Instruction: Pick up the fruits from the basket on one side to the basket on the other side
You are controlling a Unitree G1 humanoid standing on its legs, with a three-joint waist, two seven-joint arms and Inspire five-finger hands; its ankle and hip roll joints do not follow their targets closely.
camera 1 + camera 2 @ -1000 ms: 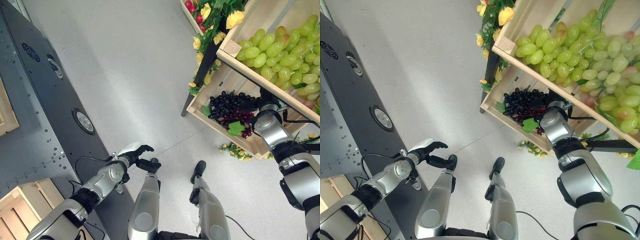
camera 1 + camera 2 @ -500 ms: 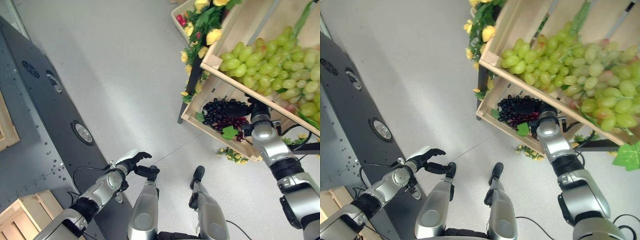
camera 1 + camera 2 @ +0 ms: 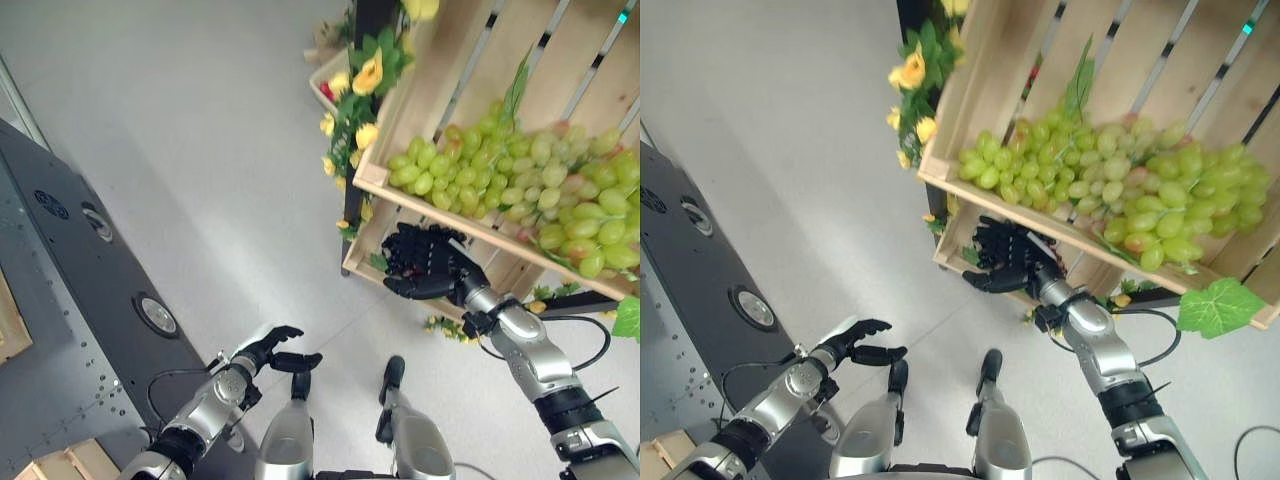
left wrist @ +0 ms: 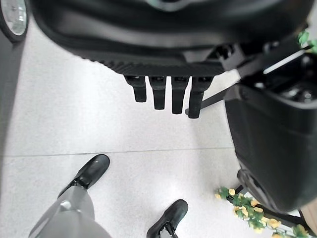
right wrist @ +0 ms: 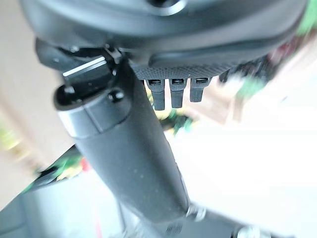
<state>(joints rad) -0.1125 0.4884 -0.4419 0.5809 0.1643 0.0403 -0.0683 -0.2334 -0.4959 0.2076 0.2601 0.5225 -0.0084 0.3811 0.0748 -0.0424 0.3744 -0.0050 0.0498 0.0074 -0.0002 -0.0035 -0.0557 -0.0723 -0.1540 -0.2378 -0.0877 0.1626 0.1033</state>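
A: Where are the fruits seen, and which hand is nearer to them?

B: The green grapes (image 3: 520, 190) are piled in the upper wooden crate (image 3: 372, 178) on the robot's right side. The right hand (image 3: 430, 270) is raised just below the front edge of that crate, in front of the lower crate (image 3: 352, 268). It is much nearer than the left hand (image 3: 268, 352), which is held low over the floor, well apart from the crates.

A: How are the fingers of each hand held?

B: The right fingers (image 3: 992, 240) are spread and straight, and nothing is held between them. The left fingers are relaxed and a little bent, also with nothing in them.

A: In which direction must the reach be made?

B: It is judged that the grapes lie above and behind the right fingers, with the long axis of the pile running along the crate front. The dark fruit in the lower crate is hidden behind the hand, so its place cannot be told.
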